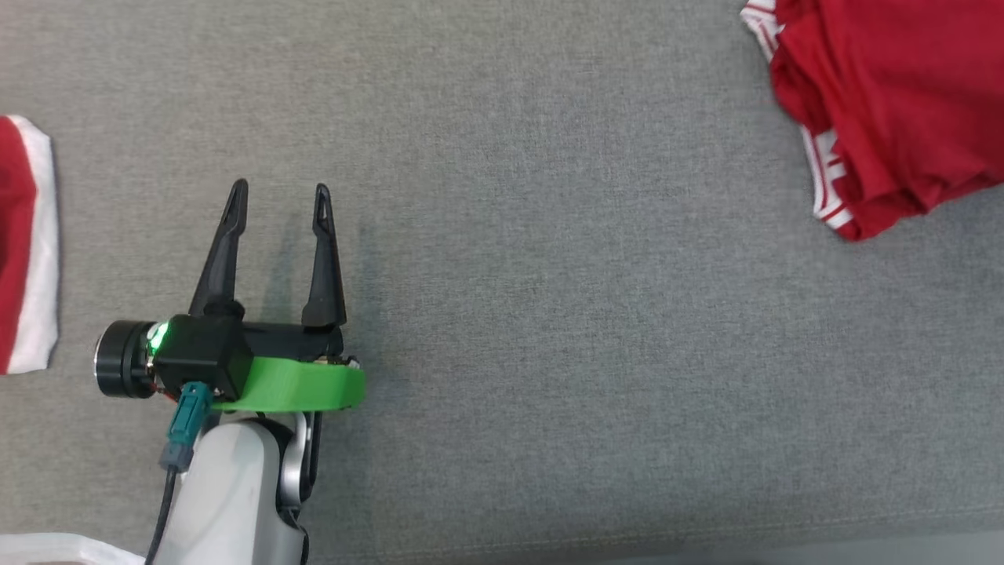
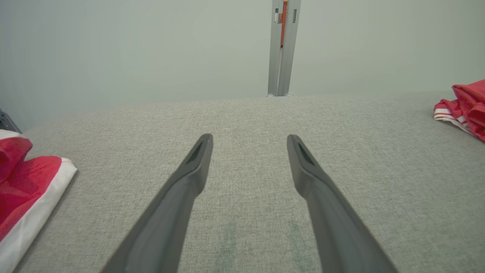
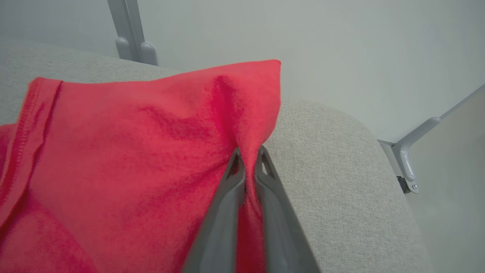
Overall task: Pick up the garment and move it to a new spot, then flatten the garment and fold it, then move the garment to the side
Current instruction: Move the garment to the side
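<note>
You're only at the start, I judge: your right pincer [image 3: 248, 153] is clenched on a fold of the red garment [image 1: 886, 102], bunched at the far right of the worktop [image 1: 549, 314], your left pincer [image 1: 280, 188] hangs released over bare surface, and moving, flattening, folding and setting aside are all left to do.

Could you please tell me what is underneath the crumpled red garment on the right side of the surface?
The red garment lies on the grey cloth surface, which shows beside it. Anything beneath its folds is covered. The right tool is shut on one fold.
</note>
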Motion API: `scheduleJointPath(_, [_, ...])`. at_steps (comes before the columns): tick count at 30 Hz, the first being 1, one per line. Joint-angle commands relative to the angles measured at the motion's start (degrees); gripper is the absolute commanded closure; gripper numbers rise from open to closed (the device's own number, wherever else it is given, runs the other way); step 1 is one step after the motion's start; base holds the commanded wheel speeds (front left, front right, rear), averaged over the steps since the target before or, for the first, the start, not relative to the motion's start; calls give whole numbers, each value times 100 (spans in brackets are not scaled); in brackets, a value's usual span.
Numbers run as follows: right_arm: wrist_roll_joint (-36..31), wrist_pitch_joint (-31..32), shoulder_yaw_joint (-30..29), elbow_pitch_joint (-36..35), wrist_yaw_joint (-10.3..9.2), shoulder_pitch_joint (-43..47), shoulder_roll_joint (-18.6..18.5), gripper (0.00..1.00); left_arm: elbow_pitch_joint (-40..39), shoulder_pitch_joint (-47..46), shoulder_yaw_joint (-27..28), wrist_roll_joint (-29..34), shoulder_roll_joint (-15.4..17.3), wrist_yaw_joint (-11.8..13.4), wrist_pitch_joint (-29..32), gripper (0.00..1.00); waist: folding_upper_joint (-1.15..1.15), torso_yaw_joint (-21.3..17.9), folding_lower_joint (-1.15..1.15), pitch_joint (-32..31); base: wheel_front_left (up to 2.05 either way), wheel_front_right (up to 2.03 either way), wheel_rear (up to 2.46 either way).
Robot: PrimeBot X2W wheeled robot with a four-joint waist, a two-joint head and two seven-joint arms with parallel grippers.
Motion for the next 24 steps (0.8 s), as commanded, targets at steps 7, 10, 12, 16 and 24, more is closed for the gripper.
scheduleJointPath(7, [296, -42, 146, 6, -13, -766, -668, 100, -330, -323, -28, 301, 229, 16, 0, 0, 0, -1093, -1, 1123, 0, 0, 0])
scheduleJointPath(10, [326, -51, 266, 21, -12, -981, -788, 100, -420, -348, -57, 374, 296, 0, 0, 0, 0, -1228, -1, 1169, 0, 0, 0])
scheduleJointPath(12, [350, -42, 347, 26, -13, -1134, -852, 100, -489, -353, -64, 401, 329, 20, 0, 0, 0, -1303, -1, 1179, 0, 0, 0])
scheduleJointPath(16, [408, 15, 574, 86, -13, -1425, -876, 100, -604, -351, -128, 440, 342, 34, 47, 0, 0, -1362, -1, 1184, 0, 0, 0])
scheduleJointPath(24, [338, 105, 1117, 408, -13, -2037, -898, 100, -758, -292, -192, 426, 360, 64, 94, 0, 0, -1232, -1, 1211, 0, 0, 0])
